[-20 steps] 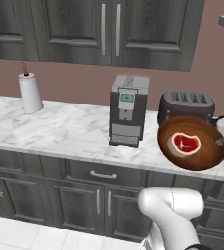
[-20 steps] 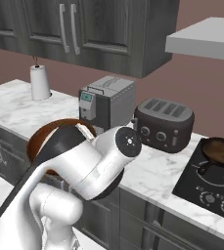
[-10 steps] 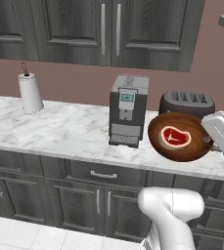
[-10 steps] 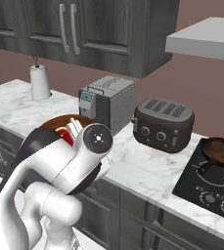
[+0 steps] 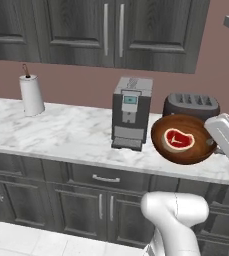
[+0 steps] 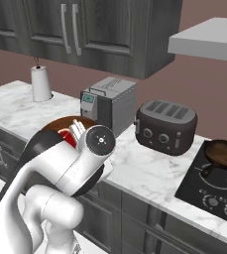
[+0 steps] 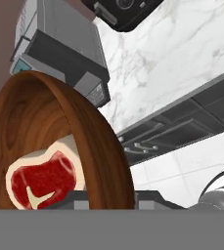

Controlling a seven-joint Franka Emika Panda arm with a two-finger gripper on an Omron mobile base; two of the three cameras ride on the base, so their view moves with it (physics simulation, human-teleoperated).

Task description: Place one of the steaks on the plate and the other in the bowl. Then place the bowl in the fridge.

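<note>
The reddish-brown wooden bowl [image 5: 184, 139] hangs tilted a little above the counter's front edge, its inside facing the left base camera. One raw steak [image 5: 178, 140] lies against its inner wall. My gripper [image 5: 214, 142] is shut on the bowl's right rim. In the right base view my arm covers most of the bowl [image 6: 55, 126], and a bit of the steak [image 6: 66, 137] peeks out. The hand view looks along the bowl [image 7: 59, 127], with the steak [image 7: 41, 179] low inside and the gripper [image 7: 114, 197] pinching the rim. The plate and the fridge are out of view.
A coffee machine [image 5: 130, 113] stands just left of the bowl, with a dark toaster [image 5: 191, 105] behind it. A paper towel roll [image 5: 31, 95] is far left on the marble counter [image 5: 61, 132]. A stove with a frying pan [image 6: 225, 154] lies to the right.
The bowl has risen a little and shifted left with the gripper, its inside still facing the left camera. The arm has swung left across the right base view.
</note>
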